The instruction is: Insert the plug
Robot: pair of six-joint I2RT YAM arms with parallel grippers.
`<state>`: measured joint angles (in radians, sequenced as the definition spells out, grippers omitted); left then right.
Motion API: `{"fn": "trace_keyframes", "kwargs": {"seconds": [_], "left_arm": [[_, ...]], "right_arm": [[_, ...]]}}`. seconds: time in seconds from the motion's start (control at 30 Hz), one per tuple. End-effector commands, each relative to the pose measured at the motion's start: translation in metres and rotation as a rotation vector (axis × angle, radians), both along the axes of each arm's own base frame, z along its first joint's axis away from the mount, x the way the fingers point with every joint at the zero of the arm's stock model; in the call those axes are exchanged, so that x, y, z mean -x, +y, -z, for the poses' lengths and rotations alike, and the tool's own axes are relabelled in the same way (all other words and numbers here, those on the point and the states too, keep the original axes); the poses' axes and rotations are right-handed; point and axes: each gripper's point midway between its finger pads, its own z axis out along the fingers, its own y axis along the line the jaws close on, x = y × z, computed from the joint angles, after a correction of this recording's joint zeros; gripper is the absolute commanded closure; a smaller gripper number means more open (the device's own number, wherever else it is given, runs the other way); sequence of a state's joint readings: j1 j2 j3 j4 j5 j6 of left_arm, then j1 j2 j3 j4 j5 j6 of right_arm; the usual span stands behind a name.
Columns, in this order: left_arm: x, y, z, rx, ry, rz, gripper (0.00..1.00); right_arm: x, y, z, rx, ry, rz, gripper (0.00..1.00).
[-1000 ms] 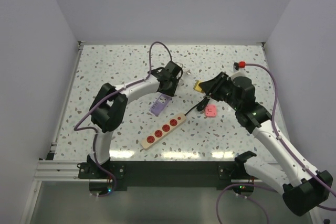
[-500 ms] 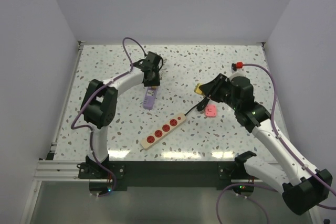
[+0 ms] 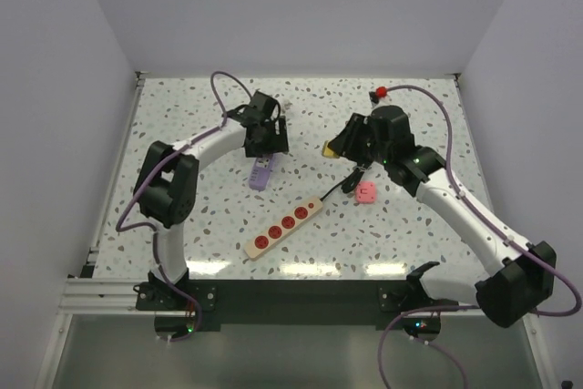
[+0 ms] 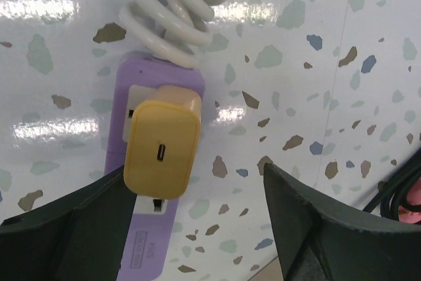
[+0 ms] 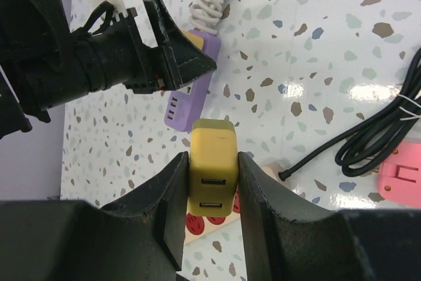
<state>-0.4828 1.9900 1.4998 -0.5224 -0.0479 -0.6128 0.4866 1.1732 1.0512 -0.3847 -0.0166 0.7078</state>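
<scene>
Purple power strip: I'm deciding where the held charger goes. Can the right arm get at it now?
Probably not cleanly: the left hand hovers open over the purple power strip, straddling its plugged-in charger; only the near end shows free.

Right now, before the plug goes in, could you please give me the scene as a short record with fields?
Right gripper: shut on a yellow charger
Left gripper: open, over the purple strip
Purple strip: a second charger seated in it; white cable coiled at its end
Beige strip: four red sockets, nothing plugged in
Pink plug: lying on the table beside a black cable
</scene>
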Motion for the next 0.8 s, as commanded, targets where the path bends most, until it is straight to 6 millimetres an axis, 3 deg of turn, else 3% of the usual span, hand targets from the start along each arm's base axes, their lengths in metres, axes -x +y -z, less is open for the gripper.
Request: {"fn": "trace_keyframes", "kwargs": {"seconds": [0.0, 0.03, 0.13, 0.2, 0.33, 0.37, 0.5, 0.77], "left_arm": [[0.01, -0.006, -0.037, 0.089, -0.037, 0.02, 0.18], [0.01, -0.002, -0.052, 0.098, -0.068, 0.016, 0.18], [0.017, 0.012, -0.07, 0.096, -0.108, 0.013, 0.16], [0.024, 0.027, -0.071, 0.049, -0.13, -0.003, 0.15], [0.042, 0.049, -0.05, -0.027, -0.113, -0.021, 0.15], [0.051, 0.054, -0.035, -0.045, -0.086, -0.016, 0.15], [0.06, 0.047, -0.017, -0.003, -0.082, 0.044, 0.15], [0.055, 0.043, 0.001, -0.011, -0.083, 0.079, 0.15]], "right_arm": [[-0.005, 0.024, -0.015, 0.033, -0.018, -0.07, 1.0], [-0.005, 0.029, -0.015, 0.035, -0.013, -0.082, 1.0], [-0.008, 0.047, -0.01, 0.021, 0.006, -0.102, 1.0], [-0.011, 0.055, -0.009, 0.001, 0.009, -0.105, 1.0], [-0.014, 0.064, -0.01, -0.008, 0.008, -0.115, 1.0], [-0.013, 0.065, -0.01, -0.008, 0.01, -0.117, 1.0], [-0.013, 0.065, -0.01, -0.005, 0.01, -0.117, 1.0], [-0.008, 0.061, -0.006, -0.006, 0.018, -0.109, 1.0]]}}
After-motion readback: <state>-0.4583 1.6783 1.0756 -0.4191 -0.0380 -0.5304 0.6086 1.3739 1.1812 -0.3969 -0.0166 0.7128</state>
